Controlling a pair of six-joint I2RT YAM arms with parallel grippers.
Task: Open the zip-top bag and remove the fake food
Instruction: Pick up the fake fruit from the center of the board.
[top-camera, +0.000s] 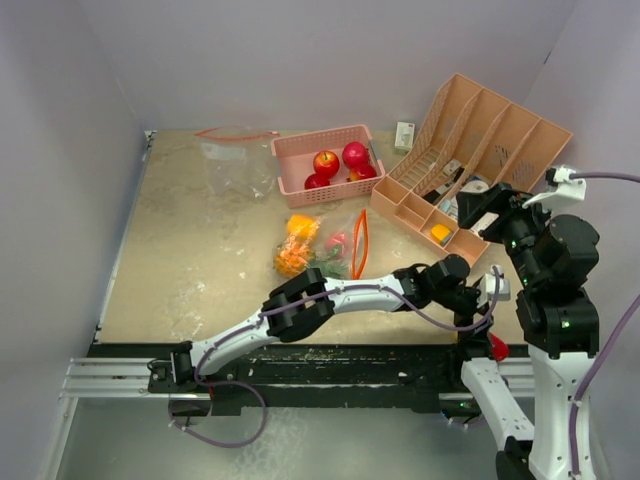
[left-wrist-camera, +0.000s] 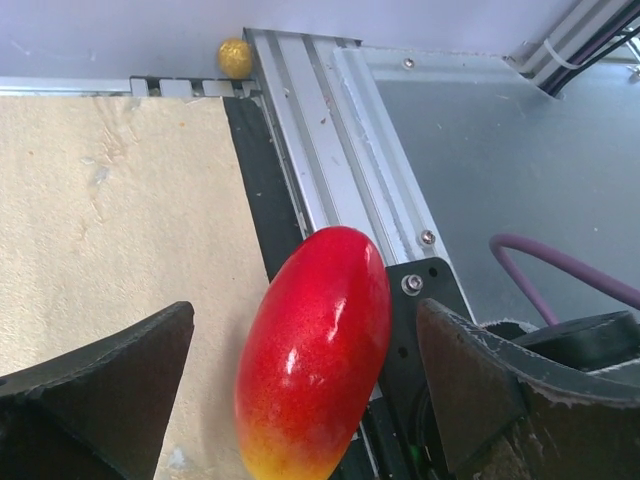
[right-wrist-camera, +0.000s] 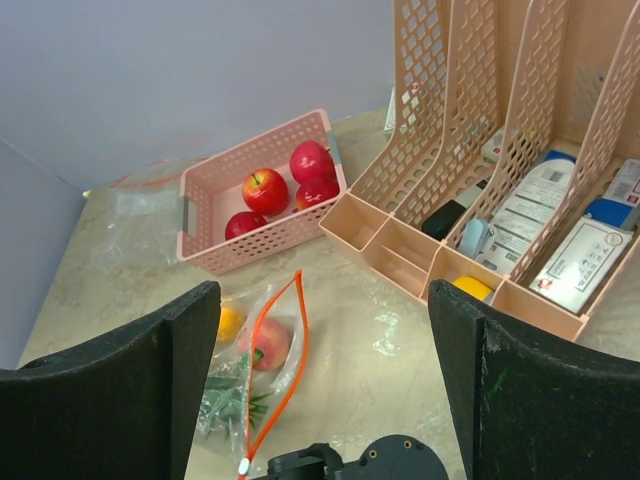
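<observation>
The zip-top bag (top-camera: 335, 262) lies mid-table with its orange mouth (right-wrist-camera: 290, 340) gaping. Inside show a yellow pepper (top-camera: 302, 226), an orange pineapple (top-camera: 291, 259) and a pink-red fruit (right-wrist-camera: 266, 341). My left gripper (left-wrist-camera: 305, 310) is open at the table's near right edge. A red and yellow fake fruit (left-wrist-camera: 315, 350) lies on the black edge strip between its fingers, with a gap on each side. This fruit (top-camera: 497, 347) shows beside the right arm's base. My right gripper (right-wrist-camera: 322, 290) hangs open and empty, high above the table to the right of the bag.
A pink basket (top-camera: 300, 150) at the back holds several red fruits (top-camera: 326, 163). A peach file organiser (top-camera: 470, 140) with cartons lies at the back right. Another clear bag (top-camera: 235, 155) lies at the back left. A small gold ball (left-wrist-camera: 235, 56) sits by the rail corner.
</observation>
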